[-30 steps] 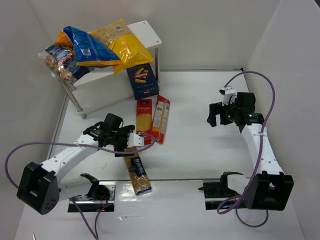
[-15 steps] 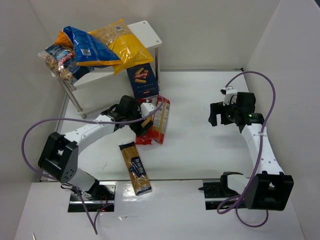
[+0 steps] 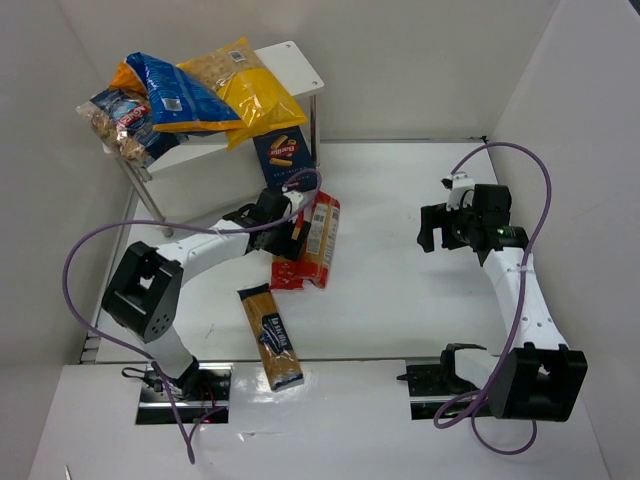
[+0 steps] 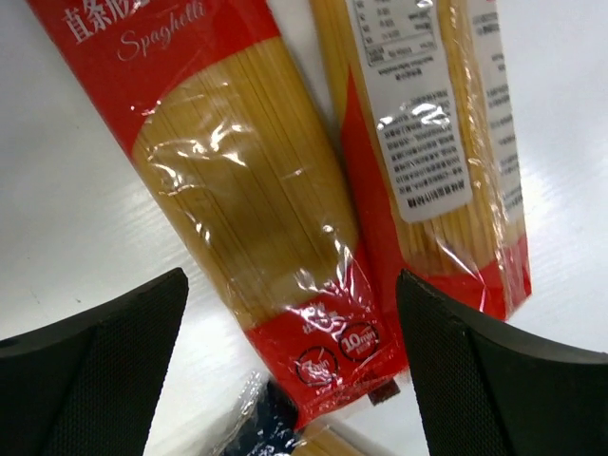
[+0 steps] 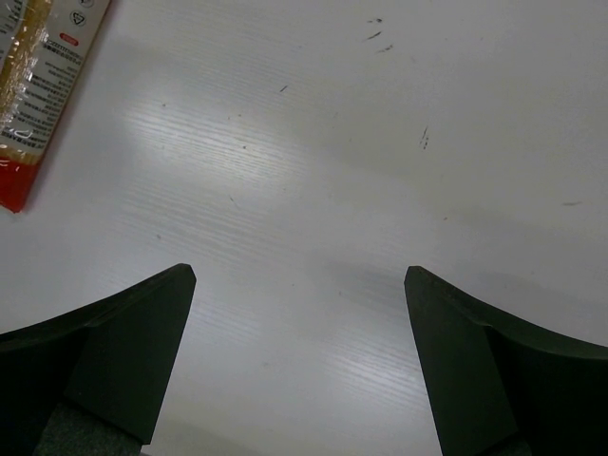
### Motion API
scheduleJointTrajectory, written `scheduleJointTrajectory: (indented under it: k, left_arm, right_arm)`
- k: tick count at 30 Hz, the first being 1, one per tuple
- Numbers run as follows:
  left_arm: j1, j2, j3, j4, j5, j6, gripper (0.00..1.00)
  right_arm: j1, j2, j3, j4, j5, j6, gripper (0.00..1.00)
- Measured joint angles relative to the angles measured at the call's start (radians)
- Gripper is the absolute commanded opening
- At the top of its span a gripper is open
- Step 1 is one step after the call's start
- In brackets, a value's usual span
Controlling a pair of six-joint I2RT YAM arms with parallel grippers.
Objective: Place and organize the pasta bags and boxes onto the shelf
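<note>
1. The left gripper [image 3: 293, 228] is seen hovering low over the two red spaghetti boxes near the middle of the table [image 3: 400, 290]. Its fingers [image 4: 95, 361] are spread wide and nothing is gripped.
2. In the left wrist view, the left red box [image 4: 242, 209] is framed between those fingers, and the right red box [image 4: 427, 142] lies close alongside at 3 o'clock.
3. The dark-blue box [image 3: 285, 160] is found at 12 o'clock from the gripper, standing on the table against the shelf [image 3: 295, 65].
4. The shelf is set at 11 o'clock on the table. Its top is loaded with a heap: the blue bag [image 3: 175, 95], the yellow bag [image 3: 245, 90], the orange bag [image 3: 125, 75] and the clear bag [image 3: 120, 120].
5. The long spaghetti packet [image 3: 270, 335] is left flat on the table at 6 o'clock from the red boxes.
6. The right gripper [image 3: 432, 228] is held over bare table at 3 o'clock, well apart from every pack. Its jaws are wide apart and nothing is held.
</note>
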Motion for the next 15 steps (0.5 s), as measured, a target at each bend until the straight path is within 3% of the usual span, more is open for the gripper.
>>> scheduleJointTrajectory:
  k: [15]
  left_arm:
    - [-0.03,0.117,0.027,0.0,-0.092,-0.182,0.94]
  right_arm:
    - [0.0,-0.077,-0.005,0.001,-0.037,0.0,1.0]
